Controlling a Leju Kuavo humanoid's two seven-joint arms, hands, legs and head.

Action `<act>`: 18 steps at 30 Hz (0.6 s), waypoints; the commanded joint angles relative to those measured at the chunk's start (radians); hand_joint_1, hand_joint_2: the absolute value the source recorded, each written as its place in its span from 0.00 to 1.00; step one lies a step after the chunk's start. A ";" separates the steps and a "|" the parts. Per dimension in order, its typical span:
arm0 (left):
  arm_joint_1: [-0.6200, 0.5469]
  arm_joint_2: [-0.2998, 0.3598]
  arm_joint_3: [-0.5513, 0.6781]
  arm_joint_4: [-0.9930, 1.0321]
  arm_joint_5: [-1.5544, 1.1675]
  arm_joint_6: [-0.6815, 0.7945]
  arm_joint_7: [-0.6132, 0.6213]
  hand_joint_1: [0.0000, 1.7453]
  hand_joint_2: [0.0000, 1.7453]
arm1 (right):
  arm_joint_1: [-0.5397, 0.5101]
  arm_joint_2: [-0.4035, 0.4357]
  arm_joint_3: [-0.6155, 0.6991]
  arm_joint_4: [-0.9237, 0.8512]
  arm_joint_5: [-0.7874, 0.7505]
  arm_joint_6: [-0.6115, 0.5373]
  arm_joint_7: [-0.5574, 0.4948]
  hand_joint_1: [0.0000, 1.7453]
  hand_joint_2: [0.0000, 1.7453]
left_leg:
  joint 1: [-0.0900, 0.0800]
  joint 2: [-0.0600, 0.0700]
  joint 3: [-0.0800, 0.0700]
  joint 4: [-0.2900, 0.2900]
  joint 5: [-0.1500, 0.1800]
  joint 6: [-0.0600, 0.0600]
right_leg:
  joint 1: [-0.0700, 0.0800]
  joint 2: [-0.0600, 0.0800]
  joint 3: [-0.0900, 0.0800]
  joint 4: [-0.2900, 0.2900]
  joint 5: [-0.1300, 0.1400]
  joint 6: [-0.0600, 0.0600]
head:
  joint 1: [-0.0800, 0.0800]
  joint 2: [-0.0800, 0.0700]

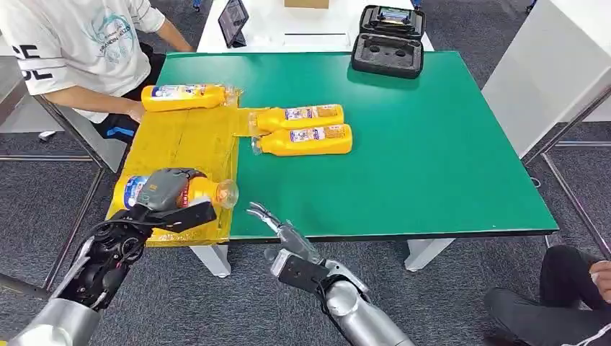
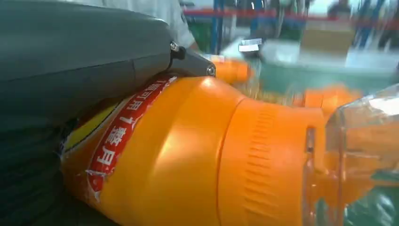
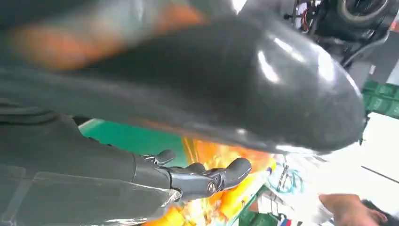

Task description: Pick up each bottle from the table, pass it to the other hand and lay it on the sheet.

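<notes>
Green surface [image 1: 432,144] is carrying a yellow sheet [image 1: 180,137] along its left side, where the left hand [image 1: 169,194] is grasping an orange bottle [image 1: 209,191] lying over the sheet's near edge — if released there, it could be rolling off onto the floor. Right hand [image 1: 277,227] is hanging released near the front rim, while two bottles [image 1: 306,130] are waiting mid-surface — a person's hand [image 1: 135,109] by the bottle on the sheet's far end [image 1: 184,96] could be getting bumped
</notes>
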 commanded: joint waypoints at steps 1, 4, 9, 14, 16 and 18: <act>-0.142 -0.016 -0.065 0.247 -0.059 -0.047 0.027 1.00 1.00 | -0.036 0.008 0.019 0.079 0.017 0.015 0.015 0.00 0.00 | 0.001 -0.001 0.003 0.000 -0.001 -0.002 | 0.001 -0.001 0.003 -0.001 -0.001 -0.002 | -0.001 0.000; -0.185 -0.002 -0.077 0.355 -0.136 -0.073 0.086 0.94 1.00 | -0.035 0.013 0.025 0.091 0.019 0.024 0.016 0.00 0.00 | 0.002 -0.001 0.003 0.000 -0.001 -0.002 | 0.002 -0.002 0.004 -0.001 -0.001 -0.002 | -0.001 0.000; -0.226 0.009 -0.082 0.484 -0.231 -0.066 0.136 0.96 1.00 | -0.034 0.018 0.027 0.116 0.007 0.045 0.018 0.00 0.00 | 0.001 0.002 0.004 -0.001 -0.001 -0.002 | 0.001 0.002 0.004 -0.001 0.000 -0.002 | 0.000 0.000; -0.249 0.005 -0.019 0.531 -0.225 -0.078 0.157 0.98 1.00 | -0.034 0.021 0.026 0.125 0.008 0.054 0.017 0.00 0.00 | 0.002 0.001 0.004 0.000 -0.001 -0.003 | 0.003 0.000 0.005 -0.001 -0.001 -0.002 | 0.000 0.000; -0.266 0.005 -0.014 0.556 -0.224 -0.114 0.153 0.95 1.00 | -0.043 0.025 0.027 0.147 0.006 0.051 0.018 0.00 0.00 | 0.002 0.000 0.003 0.000 -0.001 -0.002 | 0.002 0.000 0.004 -0.001 -0.001 -0.002 | 0.000 0.000; -0.270 0.006 -0.011 0.558 -0.224 -0.116 0.149 0.95 1.00 | -0.044 0.027 0.027 0.154 0.006 0.050 0.017 0.00 0.00 | 0.002 0.001 0.002 0.000 -0.001 -0.002 | 0.002 0.001 0.002 -0.001 0.000 -0.001 | 0.000 0.000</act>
